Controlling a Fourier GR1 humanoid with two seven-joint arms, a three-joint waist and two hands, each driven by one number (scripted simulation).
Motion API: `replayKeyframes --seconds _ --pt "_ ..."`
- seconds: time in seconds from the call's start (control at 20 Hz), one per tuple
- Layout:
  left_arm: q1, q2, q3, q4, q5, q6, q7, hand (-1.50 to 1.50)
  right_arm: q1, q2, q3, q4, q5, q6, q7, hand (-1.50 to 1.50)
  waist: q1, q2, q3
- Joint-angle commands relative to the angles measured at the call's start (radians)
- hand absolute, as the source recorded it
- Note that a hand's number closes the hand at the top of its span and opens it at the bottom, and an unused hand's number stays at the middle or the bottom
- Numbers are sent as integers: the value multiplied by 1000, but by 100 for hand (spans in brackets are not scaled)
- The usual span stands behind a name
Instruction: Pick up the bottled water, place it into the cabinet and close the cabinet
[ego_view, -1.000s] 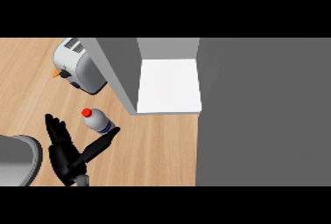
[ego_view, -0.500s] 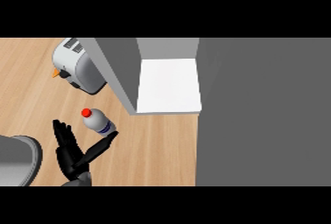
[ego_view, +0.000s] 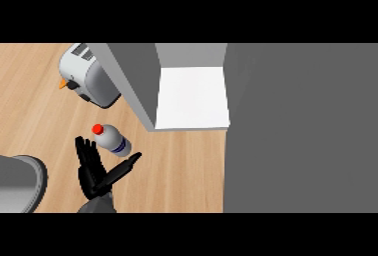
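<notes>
Red-capped bottled water sits on the wooden counter left of centre, just above the left hand, whose fingers and thumb are spread apart, so the hand should advance until the bottle's body stands between them before curling shut

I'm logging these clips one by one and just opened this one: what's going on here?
The robot's left hand is open, with its fingers spread, right next to the bottled water on the wooden counter. The fingers are not curled round the bottle, so it has not been picked up. The cabinet beyond the bottle is open and its white inside shows. A toaster sits to the cabinet's left. The right hand is out of view.
</notes>
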Motion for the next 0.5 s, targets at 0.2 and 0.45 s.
replayKeyframes --seconds 0.2,0.45 --pt "-159 -1 92 216 100 -88 -138 150 32 -12 -11 -89 -26 20 7 -150 1 -2 1" --pt "-225 -1 148 330 126 -184 -186 150 41 -20 -41 -128 -83 15 53 -150 0 2 1"
